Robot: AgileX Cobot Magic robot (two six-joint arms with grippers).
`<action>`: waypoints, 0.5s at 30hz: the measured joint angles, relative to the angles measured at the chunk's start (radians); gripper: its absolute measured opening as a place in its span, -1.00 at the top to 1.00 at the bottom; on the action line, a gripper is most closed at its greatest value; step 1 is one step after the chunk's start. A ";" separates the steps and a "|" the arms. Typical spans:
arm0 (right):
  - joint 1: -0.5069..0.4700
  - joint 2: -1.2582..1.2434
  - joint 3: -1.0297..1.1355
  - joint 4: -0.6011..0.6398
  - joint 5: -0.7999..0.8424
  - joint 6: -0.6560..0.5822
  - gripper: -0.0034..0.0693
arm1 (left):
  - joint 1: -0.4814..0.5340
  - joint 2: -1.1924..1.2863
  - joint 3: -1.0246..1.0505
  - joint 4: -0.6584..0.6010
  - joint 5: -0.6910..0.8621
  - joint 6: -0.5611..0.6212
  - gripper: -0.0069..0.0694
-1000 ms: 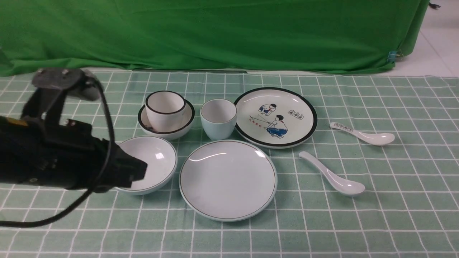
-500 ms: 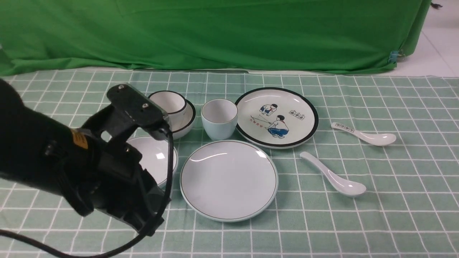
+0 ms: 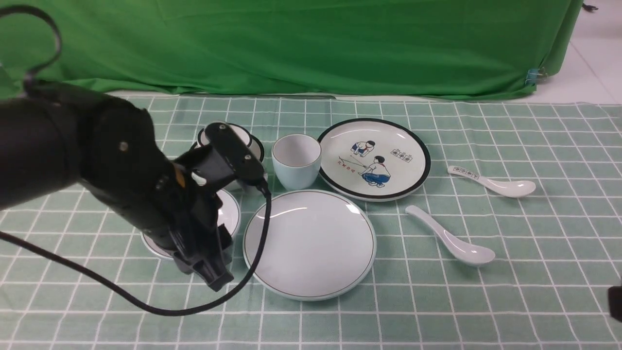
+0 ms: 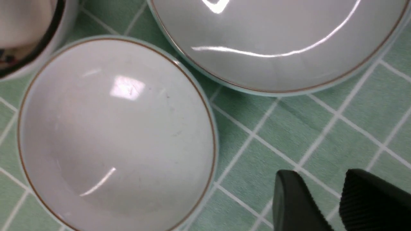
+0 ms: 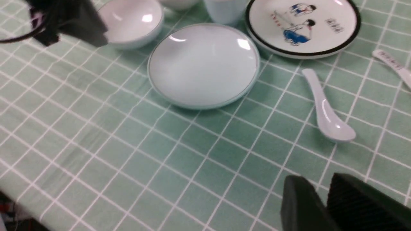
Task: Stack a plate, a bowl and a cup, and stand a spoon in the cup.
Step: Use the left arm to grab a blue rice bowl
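Observation:
The plain plate (image 3: 309, 243) lies at the front centre. The plain bowl (image 3: 230, 215) sits just left of it, mostly hidden by my left arm; the left wrist view shows it empty (image 4: 115, 134) beside the plate (image 4: 276, 38). The pale blue cup (image 3: 296, 160) stands behind the plate. The all-white spoon (image 3: 449, 236) lies right of the plate. My left gripper (image 3: 216, 281) (image 4: 318, 181) points down, slightly open and empty, over the cloth at the bowl's near-right side, between bowl and plate. My right gripper (image 5: 316, 184) is partly open and empty, over the cloth near the front right.
A black-rimmed cup in a black-rimmed bowl (image 3: 252, 146) stands behind the plain bowl, partly hidden. The cartoon plate (image 3: 374, 158) is at the back right. The spoon with dark handle marks (image 3: 491, 181) lies far right. A green backdrop (image 3: 291, 43) closes the back.
My left arm has swung in from the left over the bowl. Its gripper now points down at the bowl's near-right side. The dishes have not moved.

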 joint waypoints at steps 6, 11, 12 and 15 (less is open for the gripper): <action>0.038 0.012 0.028 0.000 0.012 0.000 0.45 | 0.000 0.080 0.000 0.122 -0.048 0.000 -0.28; 0.039 0.015 0.058 0.000 0.024 0.011 0.45 | 0.001 0.164 0.000 0.203 -0.162 -0.003 -0.28; 0.039 0.016 0.062 0.000 0.026 0.014 0.45 | 0.002 0.175 0.000 0.206 -0.174 -0.005 -0.26; 0.040 0.016 0.069 0.000 0.027 0.025 0.45 | 0.007 0.203 0.000 0.210 -0.180 -0.011 -0.16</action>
